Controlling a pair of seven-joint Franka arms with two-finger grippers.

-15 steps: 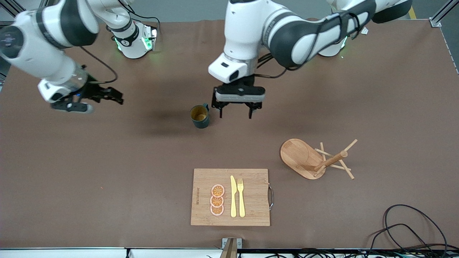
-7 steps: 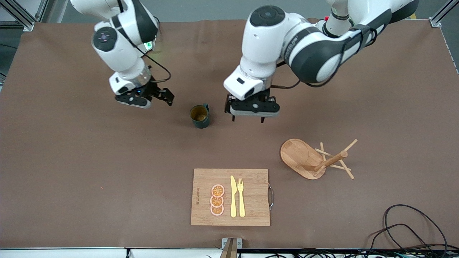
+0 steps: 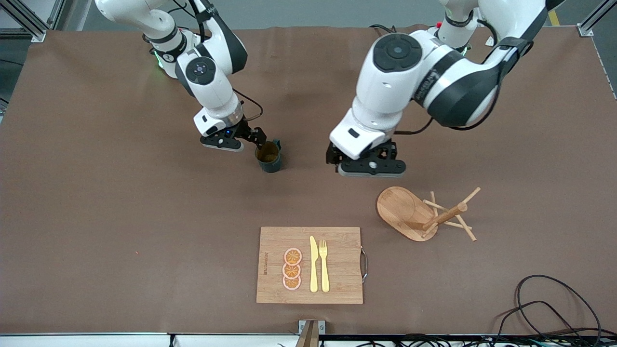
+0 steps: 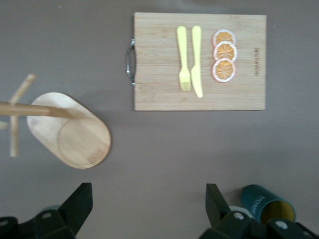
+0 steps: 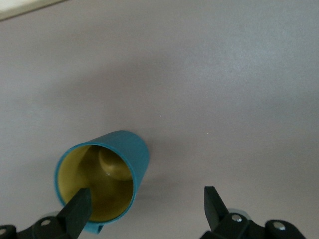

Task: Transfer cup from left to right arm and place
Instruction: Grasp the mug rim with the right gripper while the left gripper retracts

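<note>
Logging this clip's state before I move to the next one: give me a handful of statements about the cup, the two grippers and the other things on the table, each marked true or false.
1. The cup stands upright on the table. True.
2. The left gripper holds the cup. False: it is open and empty, over bare table toward the wooden rack.
3. The right gripper is open, right at the cup's rim. True.
4. The wooden rack stands upright. False: it lies tipped on its side.
5. The knife and fork lie on the cutting board beside three orange slices. True.
</note>
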